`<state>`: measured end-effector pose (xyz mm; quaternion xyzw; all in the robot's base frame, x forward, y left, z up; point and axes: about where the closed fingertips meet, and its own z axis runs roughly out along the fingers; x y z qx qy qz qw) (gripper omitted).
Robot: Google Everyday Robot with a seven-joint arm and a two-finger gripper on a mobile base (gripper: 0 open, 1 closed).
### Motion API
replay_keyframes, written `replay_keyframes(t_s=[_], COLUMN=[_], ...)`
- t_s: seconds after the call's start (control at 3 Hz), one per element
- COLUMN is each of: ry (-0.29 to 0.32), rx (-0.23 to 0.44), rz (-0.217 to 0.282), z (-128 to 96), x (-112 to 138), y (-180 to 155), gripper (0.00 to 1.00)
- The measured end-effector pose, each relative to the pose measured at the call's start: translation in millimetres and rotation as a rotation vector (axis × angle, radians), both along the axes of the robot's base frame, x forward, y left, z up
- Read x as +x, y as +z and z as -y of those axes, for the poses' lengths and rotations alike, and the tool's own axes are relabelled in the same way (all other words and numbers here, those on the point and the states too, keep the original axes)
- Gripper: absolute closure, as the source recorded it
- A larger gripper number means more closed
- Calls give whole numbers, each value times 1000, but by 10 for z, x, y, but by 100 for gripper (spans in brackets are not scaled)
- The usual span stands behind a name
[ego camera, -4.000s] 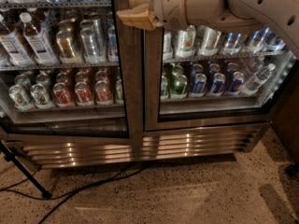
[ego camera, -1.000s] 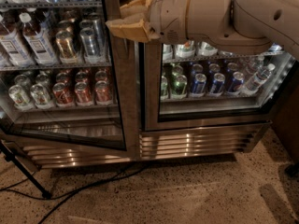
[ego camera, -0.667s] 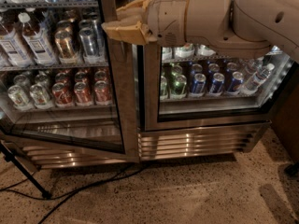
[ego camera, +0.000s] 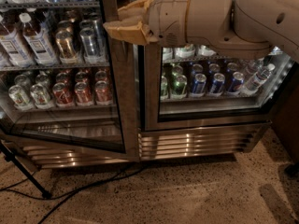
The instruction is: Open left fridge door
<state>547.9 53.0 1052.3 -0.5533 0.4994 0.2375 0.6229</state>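
Note:
The fridge (ego camera: pixel 201 143) is a steel two-door drinks cooler with a louvred grille at its base. The left fridge door (ego camera: pixel 127 101) stands partly swung out. Its bottom edge slants down toward me, and a dark gap shows between it and the right door (ego camera: pixel 152 97). Cans and bottles sit on wire shelves behind both panes. My gripper (ego camera: pixel 124 24), tan-tipped on a beige arm, reaches in from the upper right. It is at the top of the left door's free-edge steel frame. The bar handle is hidden from me.
A black stand leg (ego camera: pixel 25 174) and a black cable (ego camera: pixel 88 185) lie on the speckled floor at the lower left, under the swung door. A dark cabinet side (ego camera: pixel 287 115) stands at the right of the fridge.
My gripper has moved left and toward me. The left door has swung further out from shut, and the gap beside the right door has widened.

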Motion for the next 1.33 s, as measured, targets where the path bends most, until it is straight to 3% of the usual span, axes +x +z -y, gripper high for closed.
replay_keyframes(t_s=[1.0,1.33], ry=[0,-19], rx=[0,-9], rz=[0,43], z=[0,35], x=[0,-10], y=[1,66], gripper=[11,0])
